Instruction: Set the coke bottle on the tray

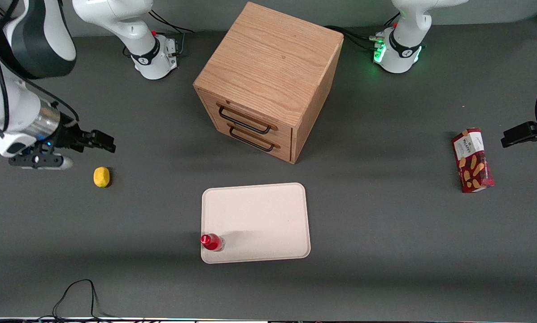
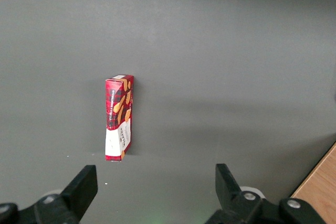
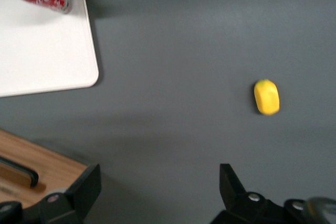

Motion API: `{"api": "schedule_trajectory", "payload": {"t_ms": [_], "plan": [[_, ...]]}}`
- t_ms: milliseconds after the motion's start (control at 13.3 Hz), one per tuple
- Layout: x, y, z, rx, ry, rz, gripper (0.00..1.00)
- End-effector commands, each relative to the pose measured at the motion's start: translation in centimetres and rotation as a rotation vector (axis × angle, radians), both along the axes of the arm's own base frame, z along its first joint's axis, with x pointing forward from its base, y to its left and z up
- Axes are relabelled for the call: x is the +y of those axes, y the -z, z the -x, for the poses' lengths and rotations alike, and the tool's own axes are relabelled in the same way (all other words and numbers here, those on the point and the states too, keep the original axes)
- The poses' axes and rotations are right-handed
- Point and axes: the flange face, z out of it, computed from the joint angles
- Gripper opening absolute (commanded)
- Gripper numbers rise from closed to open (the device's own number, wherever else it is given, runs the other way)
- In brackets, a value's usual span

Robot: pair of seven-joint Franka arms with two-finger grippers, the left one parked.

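Coca-Cola-script coke bottle (image 1: 212, 242) on tray (image 1: 259, 220)

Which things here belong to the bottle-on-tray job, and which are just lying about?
Job: coke bottle, standing on the tray at its corner; gripper, open, away above the table near the lemon.
Lying about: lemon, wooden drawer cabinet, red snack box.

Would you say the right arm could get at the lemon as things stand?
Probably yes: the gripper hangs open high above the table, off to one side of the lemon, with only bare table around it and nothing between.
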Motion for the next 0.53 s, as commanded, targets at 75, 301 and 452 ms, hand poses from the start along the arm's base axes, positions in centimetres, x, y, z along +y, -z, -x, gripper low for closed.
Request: {"api": "schedule_trajectory", "payload": {"t_ms": [75,301,452], "plan": [[-2.2,-3.3,0.6,0.002,0.009,0.019,1.00],[-2.1,-3.8,-0.2,-0.001,0.006,0.010,1.00],[-1.7,-3.9,-0.2,-0.003,0.002,0.021,1.00]]}}
